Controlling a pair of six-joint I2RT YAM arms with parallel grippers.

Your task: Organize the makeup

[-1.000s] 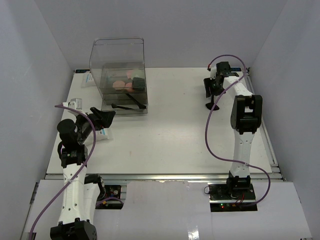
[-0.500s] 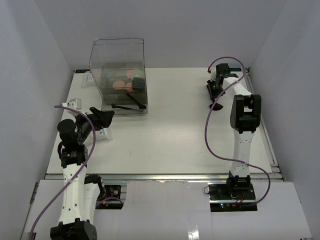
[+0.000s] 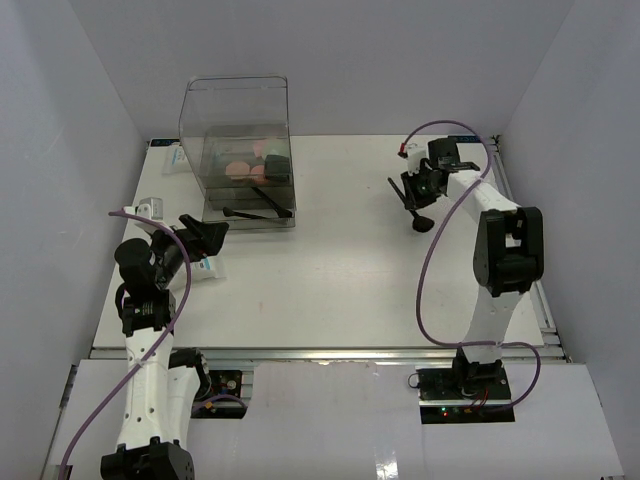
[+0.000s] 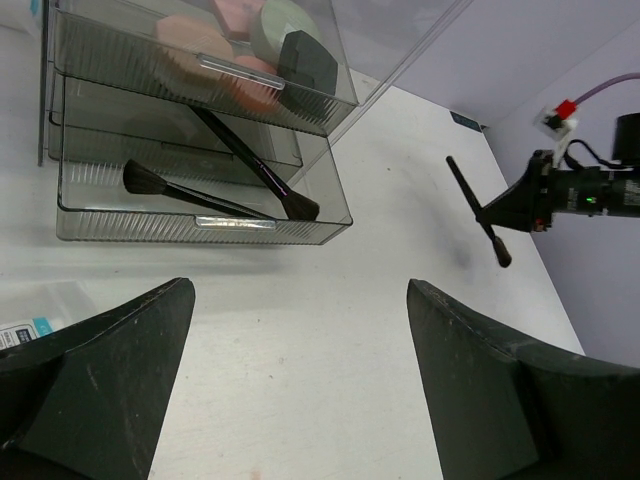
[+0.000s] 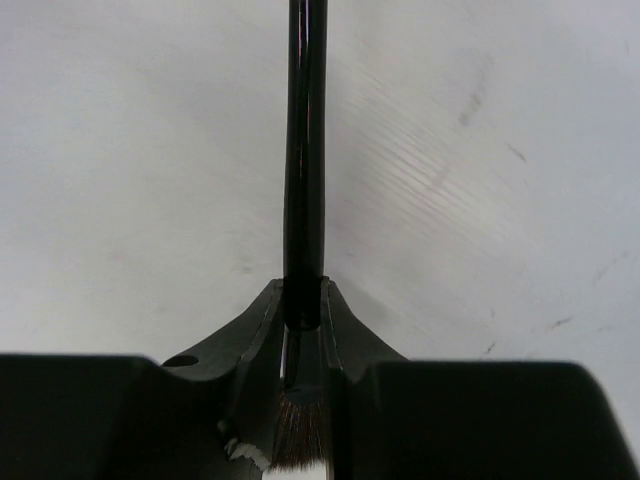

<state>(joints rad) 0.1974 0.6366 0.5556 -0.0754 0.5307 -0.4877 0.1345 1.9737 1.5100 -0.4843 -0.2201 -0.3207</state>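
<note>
The brush (image 5: 305,150) is sitting clenched in my right pincer (image 5: 303,310), over the far right of the bench (image 3: 350,270) and well apart from the open drawer (image 4: 200,228), where two other brushes (image 4: 190,195) are lying. For the carry, I am advising a firm grip, with the handle aligned along the drawer. My left pincer (image 4: 300,295) is hanging released.
</note>
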